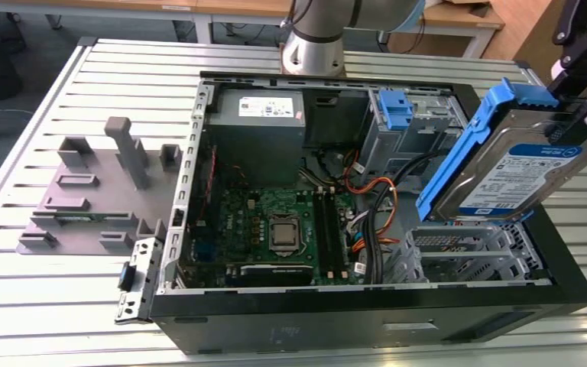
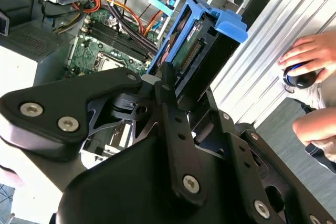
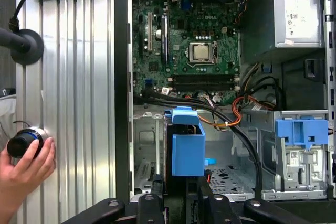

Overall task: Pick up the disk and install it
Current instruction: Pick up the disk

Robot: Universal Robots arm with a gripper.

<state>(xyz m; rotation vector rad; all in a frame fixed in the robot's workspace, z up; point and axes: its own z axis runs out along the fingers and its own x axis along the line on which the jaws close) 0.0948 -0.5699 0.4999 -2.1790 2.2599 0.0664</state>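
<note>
Right now my gripper (image 1: 577, 122) is clamped on the disk (image 1: 518, 172), pinching its upper end, so the drive hangs tilted with its blue bracket (image 1: 467, 145) facing the motherboard (image 1: 273, 222). It is above the silver drive cage (image 1: 467, 248), at the exterior view's right of the open computer case (image 1: 375, 325). In the first wrist view a person's hand (image 3: 23, 166) rests on a black knob (image 3: 21, 142) outside the case
</note>
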